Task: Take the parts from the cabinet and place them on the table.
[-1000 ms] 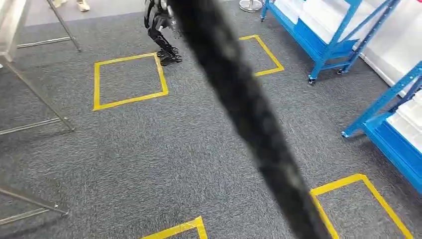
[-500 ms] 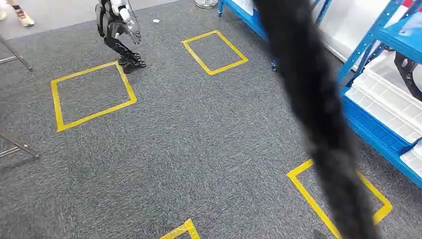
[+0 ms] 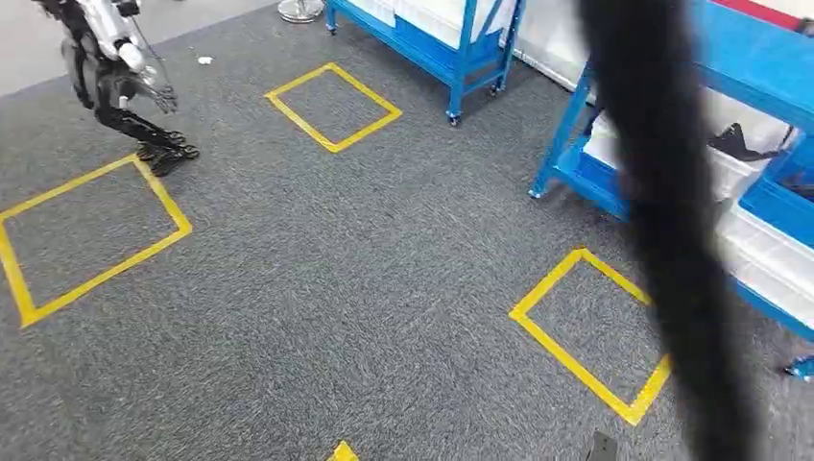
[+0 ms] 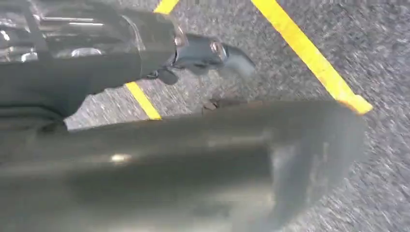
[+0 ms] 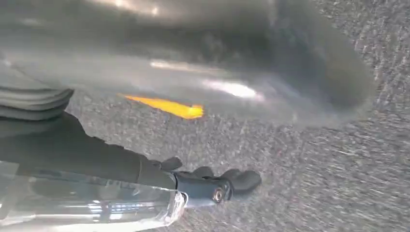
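We see our left hand [image 4: 183,154] and right hand [image 5: 203,58] hanging over grey carpet [image 3: 365,288], too blurred to tell their spread, while two blue cabinets [image 3: 576,144] with white bins [image 3: 768,245] stand well ahead on the right hand's side, behind a blurred black cable [image 3: 662,192], their parts indistinct.

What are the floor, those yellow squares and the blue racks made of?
Floor: looks like grey short-pile carpet, speckled and matte. Yellow squares: probably adhesive tape, flat strips with overlapping corners. Blue racks: apparently painted metal, thin angled legs on small casters.
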`<control>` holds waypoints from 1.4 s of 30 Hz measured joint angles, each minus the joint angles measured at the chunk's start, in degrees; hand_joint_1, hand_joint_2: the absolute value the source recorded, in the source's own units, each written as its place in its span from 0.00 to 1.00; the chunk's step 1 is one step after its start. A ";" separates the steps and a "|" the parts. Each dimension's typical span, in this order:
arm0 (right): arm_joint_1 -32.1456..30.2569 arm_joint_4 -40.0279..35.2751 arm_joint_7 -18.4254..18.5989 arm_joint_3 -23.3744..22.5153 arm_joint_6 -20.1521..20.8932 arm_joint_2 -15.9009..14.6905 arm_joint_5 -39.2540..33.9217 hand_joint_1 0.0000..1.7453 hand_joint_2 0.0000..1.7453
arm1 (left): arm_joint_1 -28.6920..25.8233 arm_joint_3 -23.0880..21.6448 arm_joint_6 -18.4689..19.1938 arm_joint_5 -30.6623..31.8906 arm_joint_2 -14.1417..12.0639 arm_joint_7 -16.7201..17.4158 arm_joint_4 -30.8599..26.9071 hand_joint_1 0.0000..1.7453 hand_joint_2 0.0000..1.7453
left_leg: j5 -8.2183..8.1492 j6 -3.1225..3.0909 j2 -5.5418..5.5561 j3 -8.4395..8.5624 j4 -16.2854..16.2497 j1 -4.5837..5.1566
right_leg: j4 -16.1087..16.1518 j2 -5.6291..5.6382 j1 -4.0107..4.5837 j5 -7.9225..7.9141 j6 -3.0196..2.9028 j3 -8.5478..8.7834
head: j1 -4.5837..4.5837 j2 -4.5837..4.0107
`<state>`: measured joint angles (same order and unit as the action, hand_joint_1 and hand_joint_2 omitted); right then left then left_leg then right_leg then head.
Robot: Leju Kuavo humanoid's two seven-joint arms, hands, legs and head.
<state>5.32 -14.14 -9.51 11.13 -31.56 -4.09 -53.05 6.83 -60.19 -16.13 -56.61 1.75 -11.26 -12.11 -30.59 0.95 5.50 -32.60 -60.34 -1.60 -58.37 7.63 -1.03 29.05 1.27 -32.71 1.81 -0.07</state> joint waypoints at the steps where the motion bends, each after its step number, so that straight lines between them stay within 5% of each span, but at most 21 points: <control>1: -0.11 0.00 0.00 0.04 0.00 0.17 -0.11 0.00 0.00 | 0.01 0.00 -0.02 0.00 -0.07 -0.15 0.00 0.00 0.00 | 0.03 -0.39 -0.91 0.11 0.19 0.01 | 0.09 0.84 -0.11 -0.11 0.34 -0.04 | -0.04 0.00; 2: -0.21 0.00 0.00 0.09 0.00 0.13 -0.22 0.00 0.00 | 0.12 0.00 0.00 -0.02 -0.09 -0.28 -0.02 0.00 0.00 | 0.18 -0.87 -2.04 0.44 0.61 -0.28 | -0.22 0.59 -0.20 0.17 0.51 -0.16 | -0.02 0.00; 4: 0.00 0.04 0.00 0.26 -0.02 0.07 -0.22 0.00 0.00 | 0.00 0.00 0.00 -0.02 -0.13 -0.57 -0.02 0.00 0.00 | -0.19 -1.56 -4.13 1.09 0.77 0.10 | -5.29 -5.33 0.33 2.82 0.82 -2.48 | 0.68 0.00; 6: 0.47 0.04 0.00 0.42 0.00 0.13 -0.24 0.00 0.00 | -0.31 0.00 0.00 -0.04 -0.20 -0.70 0.00 0.00 0.00 | -0.62 -1.84 -6.66 1.39 0.76 0.60 | -14.10 -7.05 0.30 6.63 0.97 -7.26 | 0.28 0.00; 8: 0.09 0.07 0.00 0.50 0.00 0.28 -0.31 0.00 0.00 | -0.26 0.00 0.02 -0.07 -0.28 -0.76 0.02 0.00 0.00 | -1.04 -1.99 -8.55 1.71 0.76 0.98 | -17.56 -7.47 0.32 6.71 0.75 -9.18 | 0.22 0.00; 11: -0.53 0.13 0.00 0.81 0.00 0.13 -0.31 0.00 0.00 | -0.12 0.00 0.02 -0.04 -0.24 -0.90 -0.02 0.00 0.00 | -1.76 -1.87 -10.41 2.66 0.77 1.28 | -6.22 -8.50 1.08 -0.44 -0.65 -3.43 | 0.22 0.00; 13: -0.17 0.13 0.00 0.85 0.00 -0.09 -0.28 0.00 0.00 | 0.12 0.00 0.02 -0.04 -0.02 -1.05 -0.04 0.00 0.00 | -2.20 -1.40 -11.44 2.88 0.86 1.55 | -0.80 -12.34 2.45 -0.33 -1.88 -0.69 | 0.06 0.00; 17: -0.44 0.15 -0.11 0.98 0.00 -0.57 -0.41 0.00 0.00 | 0.27 0.00 0.20 -0.07 0.31 -1.25 -0.09 0.00 0.00 | -2.54 -0.43 -13.00 3.88 1.51 1.28 | 0.64 -10.14 2.57 -0.55 -2.76 -0.05 | 0.20 0.00; 18: -0.68 0.18 -0.11 1.16 -0.02 -0.48 -0.50 0.00 0.00 | 0.38 0.00 0.20 -0.07 0.24 -1.29 -0.09 0.00 0.00 | -2.94 -0.10 -8.09 3.83 0.77 1.06 | 1.47 -9.94 2.17 -1.06 -2.74 0.64 | 0.15 0.00; 19: -0.45 0.22 -0.11 1.33 -0.02 -0.48 -0.52 0.00 0.00 | 0.43 0.00 0.20 -0.02 0.24 -1.35 -0.09 0.00 0.00 | -4.19 0.09 -5.04 2.52 -1.53 1.03 | 1.84 -9.29 1.96 -1.13 -2.85 0.92 | -0.09 0.00; 22: 0.21 0.20 -0.15 1.42 0.00 -0.46 -0.90 0.00 0.00 | 0.07 0.00 0.22 -0.04 0.09 -1.38 -0.09 0.00 0.00 | -8.70 0.53 -4.67 -4.70 -13.66 1.03 | 1.77 -6.97 1.68 -1.00 -3.25 1.01 | -0.46 0.00; 24: -0.07 0.22 -0.15 1.46 0.00 -0.44 -1.05 0.00 0.00 | -0.02 0.00 0.22 -0.11 -0.06 -1.38 -0.07 0.00 0.00 | -5.84 0.82 -5.17 -6.11 -13.48 0.97 | 1.63 -5.26 1.41 -0.69 -2.93 1.37 | -0.44 0.00; 26: -0.23 0.22 -0.15 1.57 0.00 -0.39 -1.11 0.00 0.00 | 0.00 0.00 0.22 -0.11 -0.11 -1.48 -0.07 0.00 0.00 | 0.60 1.16 -4.02 -3.00 -4.84 0.54 | 0.92 -3.58 0.91 0.00 -2.30 1.70 | -0.46 0.00; 27: -0.17 0.22 -0.15 1.66 0.00 -0.39 -1.11 0.00 0.00 | -0.02 0.00 0.22 -0.11 -0.11 -1.53 -0.07 0.00 0.00 | 2.22 1.43 -0.93 -1.67 -0.98 -0.08 | 0.34 -2.87 0.64 0.49 -1.90 1.60 | -0.50 0.00; 28: -0.03 0.22 -0.17 1.68 0.00 -0.42 -1.14 0.00 0.00 | -0.06 0.00 0.22 -0.11 -0.11 -1.53 -0.07 0.00 0.00 | 1.01 1.48 2.04 -1.10 -0.42 -0.26 | -0.34 -2.08 0.87 0.93 -1.35 1.15 | -0.59 0.00; 32: -0.06 0.22 -0.20 1.88 -0.02 -0.37 -1.16 0.00 0.00 | -0.17 0.00 0.22 -0.13 -0.24 -1.75 -0.04 0.00 0.00 | 0.41 -0.54 -1.50 -0.40 0.20 -0.04 | -0.25 1.05 0.12 0.85 -0.20 0.35 | -0.48 0.00; 34: -0.04 0.24 -0.20 1.97 -0.02 -0.41 -1.20 0.00 0.00 | -0.10 0.00 0.22 -0.13 -0.26 -1.86 -0.04 0.00 0.00 | 0.22 -1.19 -3.47 0.13 0.53 0.12 | -3.19 -5.09 0.57 2.51 0.20 -0.93 | 0.46 0.00; 36: 0.52 0.22 -0.20 2.16 0.00 -0.37 -1.14 0.00 0.00 | -0.36 0.00 0.22 -0.13 -0.35 -1.86 -0.02 0.00 0.00 | -0.27 -1.66 -6.14 0.42 0.52 0.46 | -12.31 -7.07 0.47 6.79 0.56 -5.93 | 1.29 0.00; 38: 0.30 0.22 -0.20 2.30 0.00 -0.24 -1.16 0.00 0.00 | -0.33 0.00 0.22 -0.13 -0.37 -1.86 0.02 0.00 0.00 | -0.77 -1.71 -8.21 0.74 0.51 0.63 | -18.00 -7.50 0.46 7.90 0.65 -9.14 | 1.33 0.00; 41: -0.53 0.24 -0.20 2.34 0.00 -0.35 -1.22 0.00 0.00 | -0.18 0.00 0.22 -0.13 -0.33 -1.88 0.02 0.00 0.00 | -1.58 -1.39 -10.12 1.88 0.52 0.72 | -9.01 -8.03 0.58 0.99 -0.05 -4.97 | 1.58 0.00; 42: -0.52 0.24 -0.20 2.36 -0.02 -0.37 -1.38 0.00 0.00 | -0.12 0.00 0.22 -0.13 -0.31 -1.90 0.00 0.00 0.00 | -1.88 -1.24 -10.67 2.27 0.56 0.72 | -3.86 -9.72 0.80 -1.58 -0.65 -2.51 | 1.71 0.00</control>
<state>4.80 -13.90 -9.70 13.49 -31.58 -4.46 -54.42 6.72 -60.19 -15.91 -56.74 1.44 -13.16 -12.11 -32.47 -0.28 -5.17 -30.33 -59.78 -0.87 -62.23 -2.09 -0.23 27.47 0.62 -35.23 3.52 -0.07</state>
